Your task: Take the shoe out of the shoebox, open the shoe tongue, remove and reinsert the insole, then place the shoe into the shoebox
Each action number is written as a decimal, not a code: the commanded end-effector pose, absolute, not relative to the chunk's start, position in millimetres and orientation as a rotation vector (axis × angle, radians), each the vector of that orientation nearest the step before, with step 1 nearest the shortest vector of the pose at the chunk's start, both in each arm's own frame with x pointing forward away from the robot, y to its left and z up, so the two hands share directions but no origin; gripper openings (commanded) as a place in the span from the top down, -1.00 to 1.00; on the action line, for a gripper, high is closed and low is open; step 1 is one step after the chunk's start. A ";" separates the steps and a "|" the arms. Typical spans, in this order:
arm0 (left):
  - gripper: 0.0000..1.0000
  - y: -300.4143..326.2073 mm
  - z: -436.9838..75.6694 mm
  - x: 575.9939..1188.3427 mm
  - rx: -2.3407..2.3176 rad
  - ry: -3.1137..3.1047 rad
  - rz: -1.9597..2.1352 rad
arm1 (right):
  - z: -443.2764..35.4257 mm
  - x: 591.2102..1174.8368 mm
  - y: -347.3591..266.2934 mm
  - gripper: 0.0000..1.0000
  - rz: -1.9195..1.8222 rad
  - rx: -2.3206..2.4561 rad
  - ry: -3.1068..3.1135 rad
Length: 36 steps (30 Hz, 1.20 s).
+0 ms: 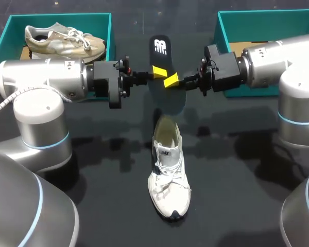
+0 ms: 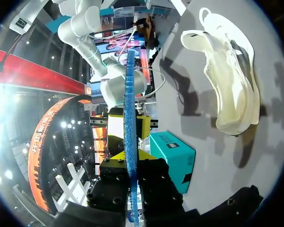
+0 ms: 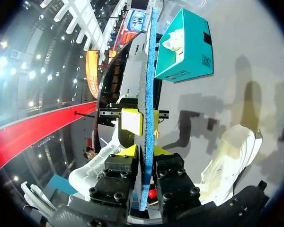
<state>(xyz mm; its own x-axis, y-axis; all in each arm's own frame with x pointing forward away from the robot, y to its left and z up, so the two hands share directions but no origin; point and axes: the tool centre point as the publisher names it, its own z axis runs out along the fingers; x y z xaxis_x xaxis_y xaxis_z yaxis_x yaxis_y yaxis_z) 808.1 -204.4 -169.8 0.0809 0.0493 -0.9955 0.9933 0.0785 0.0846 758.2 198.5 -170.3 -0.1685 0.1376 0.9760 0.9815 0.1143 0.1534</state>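
The black insole (image 1: pixel 160 49) with a white logo and blue underside hangs in the air over the table's middle, held edge-on between both grippers. My left gripper (image 1: pixel 157 72) is shut on it from the left, my right gripper (image 1: pixel 171 81) from the right. In the left wrist view the insole's blue edge (image 2: pixel 130 118) runs up from between that gripper's (image 2: pixel 131 161) yellow tips. The right wrist view shows the insole (image 3: pixel 146 71) between that gripper's (image 3: pixel 146 153) tips, both against it. The white shoe (image 1: pixel 167 175) lies on the table below, its opening toward the grippers.
A teal shoebox (image 1: pixel 10 31) at the back left holds a beige shoe (image 1: pixel 62 41). A second teal shoebox (image 1: pixel 232 25) stands at the back right behind my right arm. Dark bare tabletop surrounds the white shoe.
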 end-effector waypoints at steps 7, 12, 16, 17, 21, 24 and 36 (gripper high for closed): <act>1.00 -202.9 -169.5 804.9 1.211 1.225 -1.054 | -170.3 756.9 203.7 1.00 -1.178 -1.167 -1.489; -1.00 -187.7 -167.1 799.9 1.230 1.276 -1.024 | -171.5 755.4 198.7 1.00 -1.188 -1.169 -1.491; -1.00 -164.6 -164.8 795.1 1.251 1.369 -0.980 | -174.9 754.4 190.0 1.00 -1.202 -1.177 -1.488; -1.00 -156.9 -164.5 794.1 1.257 1.392 -0.984 | -175.9 754.6 187.5 1.00 -1.204 -1.178 -1.487; -1.00 -126.6 -167.1 786.1 1.289 1.624 -0.976 | -178.0 756.9 178.5 1.00 -1.208 -1.189 -1.488; -1.00 -112.8 -170.6 779.7 1.329 1.727 -0.987 | -180.4 759.3 170.9 1.00 -1.217 -1.194 -1.494; -1.00 -112.8 -170.6 779.7 1.329 1.727 -0.987 | -181.6 760.0 168.5 1.00 -1.212 -1.204 -1.484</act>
